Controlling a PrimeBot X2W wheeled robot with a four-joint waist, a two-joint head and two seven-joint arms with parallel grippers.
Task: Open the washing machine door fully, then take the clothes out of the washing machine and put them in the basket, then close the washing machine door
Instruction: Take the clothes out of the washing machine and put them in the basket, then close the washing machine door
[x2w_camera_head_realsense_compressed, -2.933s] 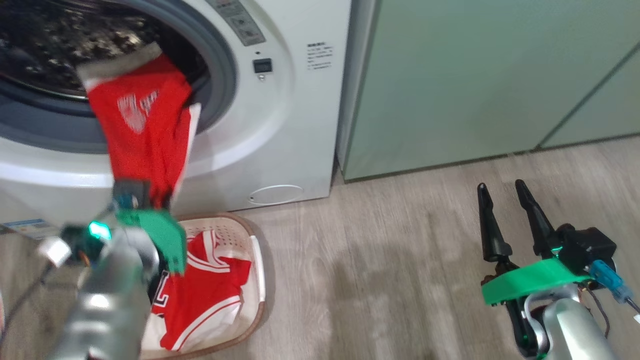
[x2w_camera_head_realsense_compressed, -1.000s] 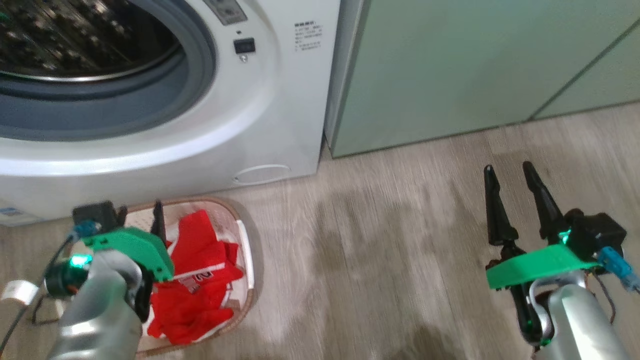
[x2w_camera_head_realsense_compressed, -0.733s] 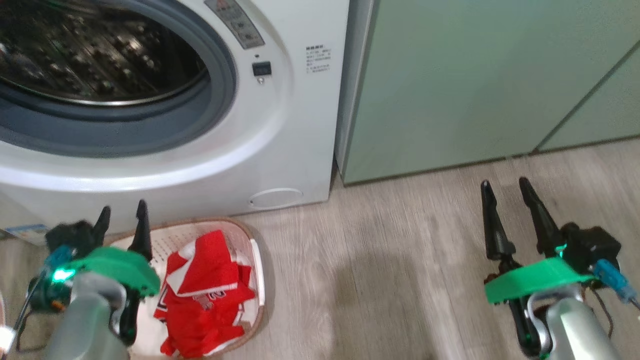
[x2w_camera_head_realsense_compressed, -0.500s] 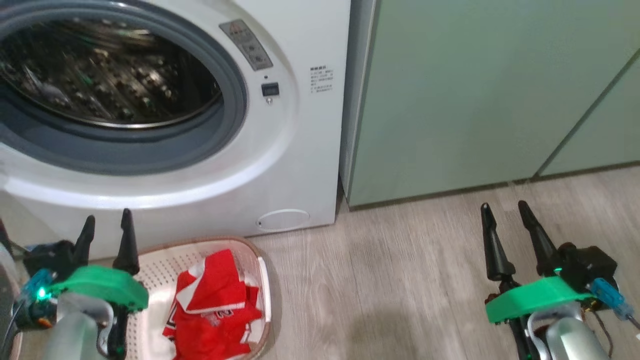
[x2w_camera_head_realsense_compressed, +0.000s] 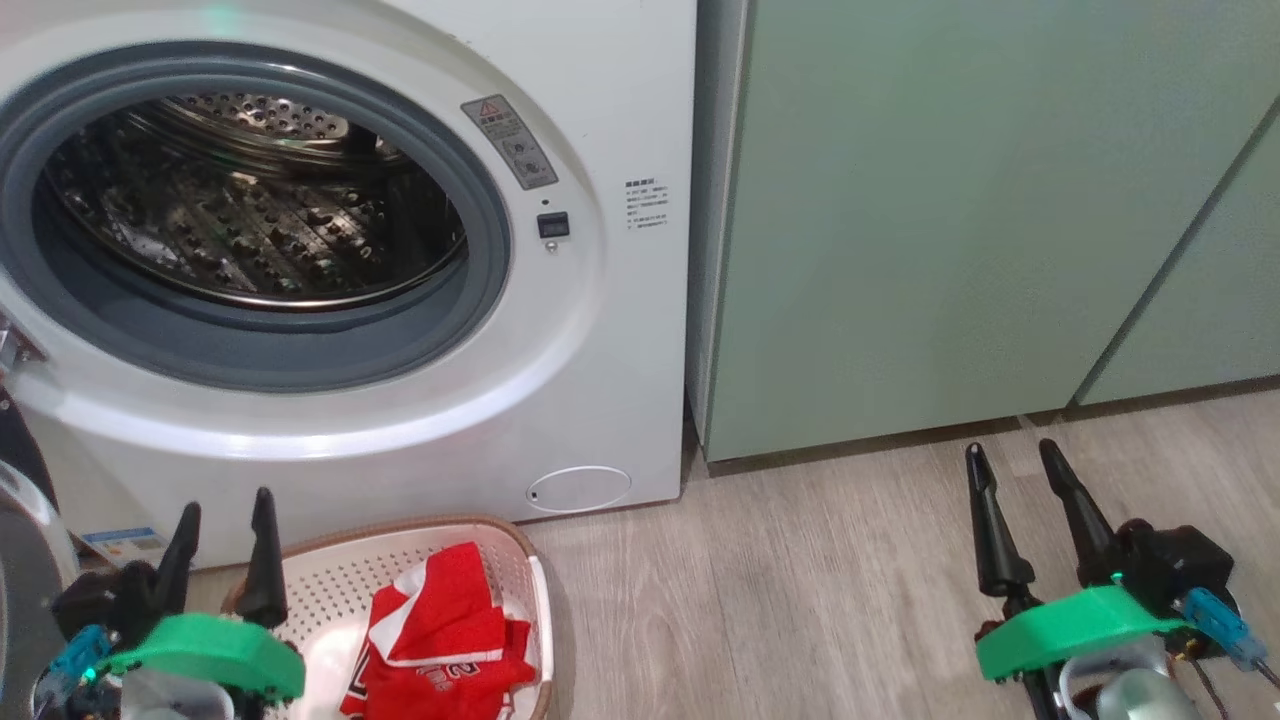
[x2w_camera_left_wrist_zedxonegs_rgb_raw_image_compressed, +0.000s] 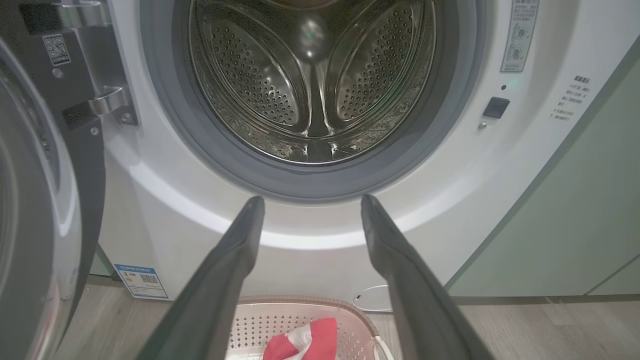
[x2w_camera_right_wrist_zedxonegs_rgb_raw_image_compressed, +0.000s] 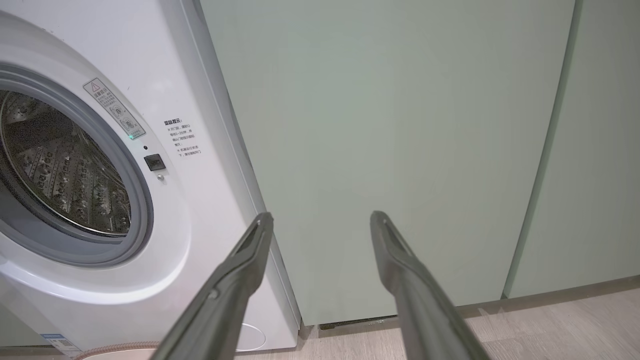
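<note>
A: Where stood the washing machine door (x2w_camera_left_wrist_zedxonegs_rgb_raw_image_compressed: 30, 210)?
B: Swung wide at the left. Judged rigid, heavy, its glossy rim slippery; push the outer edge. The left gripper (x2w_camera_head_realsense_compressed: 225, 505) and right gripper (x2w_camera_head_realsense_compressed: 1010, 450) gaped empty. The clothes (x2w_camera_head_realsense_compressed: 440, 640) lay in the basket (x2w_camera_head_realsense_compressed: 400, 523).

The wood-look floor (x2w_camera_head_realsense_compressed: 800, 600) carries the washing machine (x2w_camera_head_realsense_compressed: 600, 400), the basket (x2w_camera_head_realsense_compressed: 340, 585) just before it, and green cabinets (x2w_camera_head_realsense_compressed: 900, 250).

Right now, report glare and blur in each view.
Head view: sharp, with a sheen across the washing machine front. Left wrist view: glare spot inside the drum, washing machine door blurred at the edge. Right wrist view: right gripper soft, cabinets evenly lit.
</note>
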